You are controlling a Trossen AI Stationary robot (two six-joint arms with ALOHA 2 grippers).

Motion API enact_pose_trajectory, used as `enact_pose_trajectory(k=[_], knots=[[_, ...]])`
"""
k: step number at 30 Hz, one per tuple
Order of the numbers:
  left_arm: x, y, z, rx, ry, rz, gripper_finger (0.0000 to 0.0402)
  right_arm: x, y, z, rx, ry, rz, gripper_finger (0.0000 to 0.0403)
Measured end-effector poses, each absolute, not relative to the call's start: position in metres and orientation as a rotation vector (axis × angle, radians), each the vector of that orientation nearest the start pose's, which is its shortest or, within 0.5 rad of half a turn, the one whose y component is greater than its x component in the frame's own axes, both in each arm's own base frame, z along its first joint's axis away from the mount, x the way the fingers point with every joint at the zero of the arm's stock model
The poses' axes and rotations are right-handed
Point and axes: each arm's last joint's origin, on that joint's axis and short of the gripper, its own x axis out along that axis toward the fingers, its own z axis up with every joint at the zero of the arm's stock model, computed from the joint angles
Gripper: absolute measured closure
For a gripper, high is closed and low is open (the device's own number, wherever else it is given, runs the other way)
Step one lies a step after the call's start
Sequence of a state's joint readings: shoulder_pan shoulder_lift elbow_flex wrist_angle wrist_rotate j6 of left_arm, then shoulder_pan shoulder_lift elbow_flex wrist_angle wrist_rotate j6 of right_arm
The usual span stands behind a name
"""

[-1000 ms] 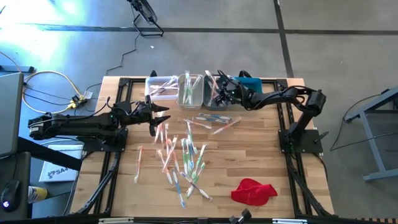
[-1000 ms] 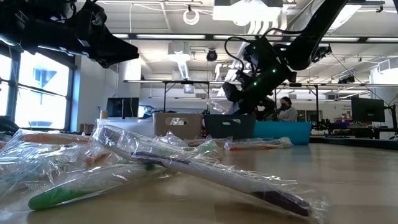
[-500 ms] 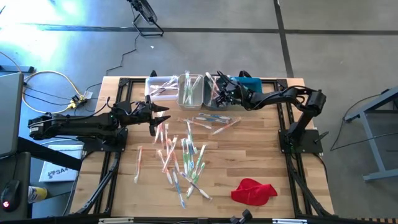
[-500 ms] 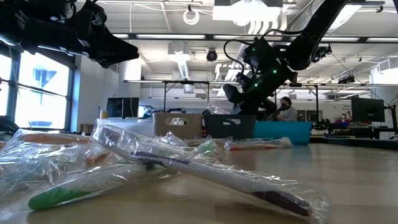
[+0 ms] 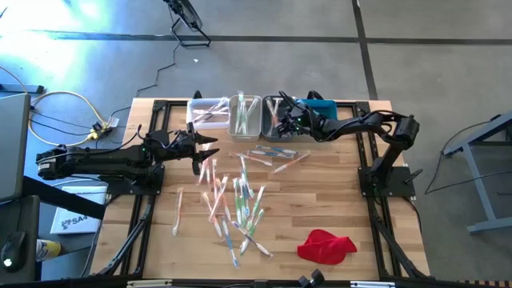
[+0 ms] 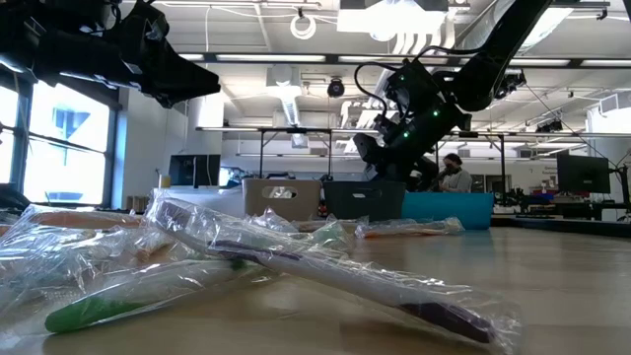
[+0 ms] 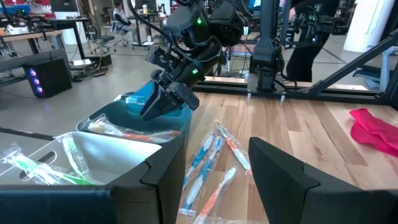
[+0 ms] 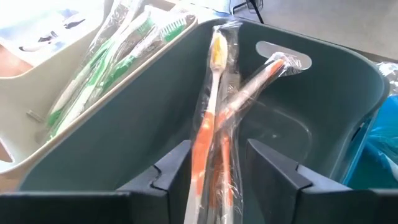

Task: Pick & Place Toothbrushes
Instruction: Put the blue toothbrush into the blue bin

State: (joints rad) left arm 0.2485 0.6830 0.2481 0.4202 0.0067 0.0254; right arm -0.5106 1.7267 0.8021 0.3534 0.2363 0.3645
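Observation:
My right gripper [image 5: 286,120] hangs over the grey bin [image 8: 323,112] at the table's far edge, slanting down, fingers open. Between the fingers, apart from both, an orange toothbrush [image 8: 208,118] in a clear wrapper lies in the bin across another orange one [image 8: 258,78], whose head leans on the bin's far wall. My left gripper [image 5: 210,142] stands open and level above the table's left half, holding nothing. Many wrapped toothbrushes [image 5: 232,200] lie scattered on the wooden table.
Along the far edge stand a white bin [image 5: 208,112], a beige bin [image 5: 244,114] holding green toothbrushes [image 8: 118,59], the grey bin and a blue bin [image 5: 322,105]. A red cloth [image 5: 326,244] lies near the right front. Bare wood lies to the right of the pile.
The wrapped toothbrush that hung below my right gripper in the low view has dropped out of sight behind the grey bin's wall. Both arms have kept their places.

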Motion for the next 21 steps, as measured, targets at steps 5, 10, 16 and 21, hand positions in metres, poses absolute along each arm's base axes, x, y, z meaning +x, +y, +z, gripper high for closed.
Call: enact_pose_trajectory(k=[5, 10, 16, 21], knots=[[0.155, 0.039, 0.219, 0.023, 0.023, 0.242, 0.023, 0.29, -0.17, 0.155, 0.417, 0.438, -0.816, 0.0261], [0.155, 0.039, 0.219, 0.023, 0.023, 0.242, 0.023, 0.29, -0.166, 0.171, 0.38, 0.407, -0.77, 0.0283], [0.155, 0.039, 0.219, 0.048, 0.026, 0.241, 0.023, 0.288, -0.151, 0.203, 0.362, 0.312, -0.668, 0.0309], [0.155, 0.039, 0.219, 0.053, 0.027, 0.241, 0.023, 0.289, -0.137, 0.22, 0.372, 0.278, -0.524, 0.032]])
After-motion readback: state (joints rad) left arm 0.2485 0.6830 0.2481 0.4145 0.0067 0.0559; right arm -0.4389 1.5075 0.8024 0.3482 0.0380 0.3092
